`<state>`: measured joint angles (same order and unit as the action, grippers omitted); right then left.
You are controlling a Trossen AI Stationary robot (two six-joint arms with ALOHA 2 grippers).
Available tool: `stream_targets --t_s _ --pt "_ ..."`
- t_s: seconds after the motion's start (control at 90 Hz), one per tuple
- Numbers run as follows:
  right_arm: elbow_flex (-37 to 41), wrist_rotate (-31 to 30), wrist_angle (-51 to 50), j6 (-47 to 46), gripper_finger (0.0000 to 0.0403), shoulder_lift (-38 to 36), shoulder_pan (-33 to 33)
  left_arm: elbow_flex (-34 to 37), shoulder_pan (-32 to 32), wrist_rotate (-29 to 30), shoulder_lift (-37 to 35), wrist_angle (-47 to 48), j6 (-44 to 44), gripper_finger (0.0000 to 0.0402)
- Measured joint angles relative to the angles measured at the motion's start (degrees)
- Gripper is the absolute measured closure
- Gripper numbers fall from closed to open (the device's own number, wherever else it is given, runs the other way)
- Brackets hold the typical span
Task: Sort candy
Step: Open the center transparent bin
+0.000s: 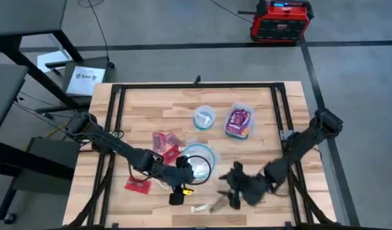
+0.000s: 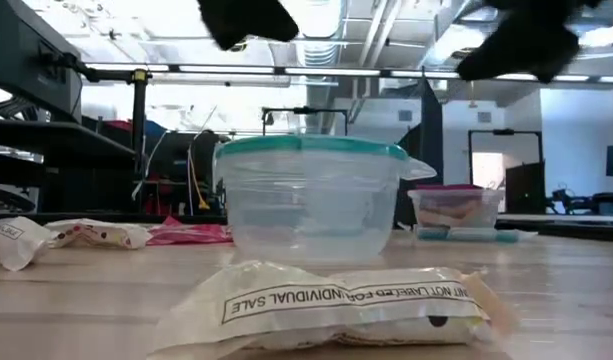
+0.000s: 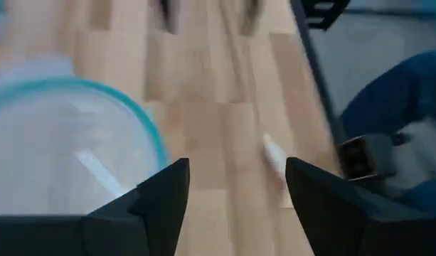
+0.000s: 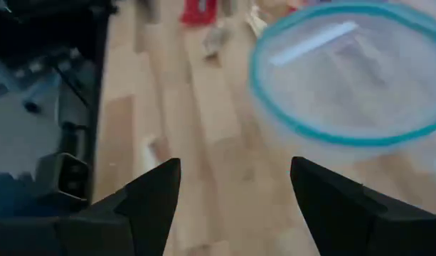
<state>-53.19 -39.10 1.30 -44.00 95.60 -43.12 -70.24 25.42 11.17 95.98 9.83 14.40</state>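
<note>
A round blue-rimmed container (image 1: 199, 156) stands near the table's middle with nothing inside. My left gripper (image 1: 193, 172) hovers open by its near left side, nothing between the fingers (image 3: 235, 192). My right gripper (image 1: 226, 185) hangs open to the container's near right, also empty (image 4: 235, 192). Red packets (image 1: 164, 142) lie left of the container, and one red packet (image 1: 138, 185) lies nearer the front. A cream packet (image 2: 336, 300) lies flat by the near edge (image 1: 199, 209). A white stick (image 3: 274, 153) lies on the wood ahead of the left gripper.
A second round container (image 1: 204, 118) and a rectangular container (image 1: 239, 121) holding purple packets stand toward the far side. More packets (image 2: 76, 235) lie at the left in the low view. A black frame rail (image 1: 119, 121) runs around the table. Bare wood (image 1: 266, 134) lies at the right.
</note>
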Motion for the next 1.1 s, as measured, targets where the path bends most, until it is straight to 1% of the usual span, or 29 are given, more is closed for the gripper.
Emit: stream_targets --t_s 0.067,0.156,0.244,0.367,0.578,0.644,0.711,0.778,0.9,1.033,1.1 --pt "1.59 -2.43 7.12 -0.14 0.0148 4.34 -0.95 0.87 -2.52 -2.00 0.89 -2.80 -2.64 0.0183" --pt "2.36 -2.22 15.98 0.05 0.0148 10.22 -0.25 3.09 -5.86 -4.85 3.12 -6.43 -5.36 0.0183" --pt "2.39 -1.40 24.03 1.86 0.0148 15.72 1.09 5.47 -7.90 -7.74 5.50 -11.75 -8.56 0.0183" --pt "2.45 -1.35 30.78 4.56 0.0148 19.19 2.82 9.19 -9.94 -8.53 6.45 -18.78 -11.35 0.0183" --pt "3.05 -2.05 32.71 5.32 0.0148 20.01 4.34 19.07 -12.97 -8.02 5.72 -40.74 -9.60 0.0183" --pt "3.88 -2.47 34.01 5.47 0.0148 20.01 4.40 22.15 -13.77 -8.09 5.86 -46.22 -8.13 0.0183" --pt "4.67 -2.60 35.74 4.76 0.0148 20.01 4.50 24.23 -14.43 -8.09 6.38 -51.89 -6.94 0.0183" --pt "5.34 -3.18 35.75 3.42 0.0148 19.99 4.62 24.74 -15.07 -7.99 6.34 -55.92 -6.26 0.0183" --pt "5.52 -4.46 35.77 3.32 0.0148 20.00 4.92 24.54 -16.24 -8.04 6.30 -56.94 -6.36 0.0183" --pt "5.49 -4.45 35.40 4.01 0.0148 19.97 6.41 24.63 -16.53 -8.16 9.77 -55.94 -6.80 0.0183" --pt "5.72 -4.39 35.53 3.99 0.0148 19.97 7.00 24.48 -16.46 -11.00 11.60 -58.76 -5.34 0.0183"
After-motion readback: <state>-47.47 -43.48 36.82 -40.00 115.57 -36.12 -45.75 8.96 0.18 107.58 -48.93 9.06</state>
